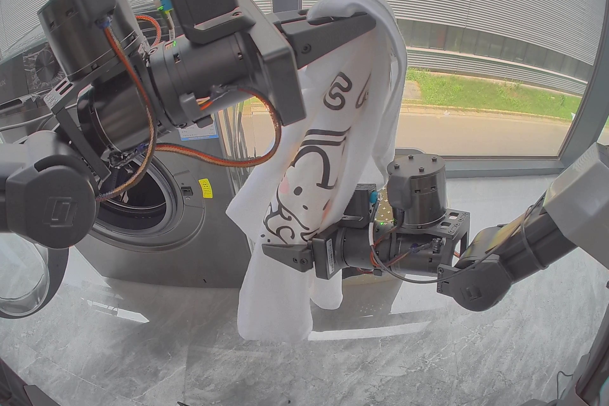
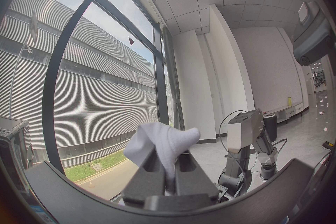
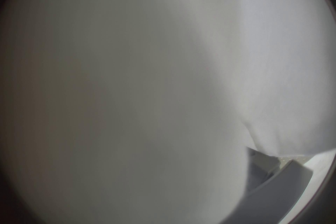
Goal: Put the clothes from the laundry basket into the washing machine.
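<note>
Left arm raised at upper left; left gripper [image 1: 358,25] clamped on shirt [image 1: 330,128], upper centre. Right arm low, from lower right; right gripper [image 1: 282,254] level, lower centre, against shirt.

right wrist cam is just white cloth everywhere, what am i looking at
Observer: A white printed t-shirt. It hangs from the left hand, which is shut on its top edge, high up.
Operator: ok where's my right hand then
Observer: The right hand is lower down, against the middle of the hanging shirt.
Operator: washer ready?
Observer: The washing machine stands to the robot's left with its door swung open.
</note>
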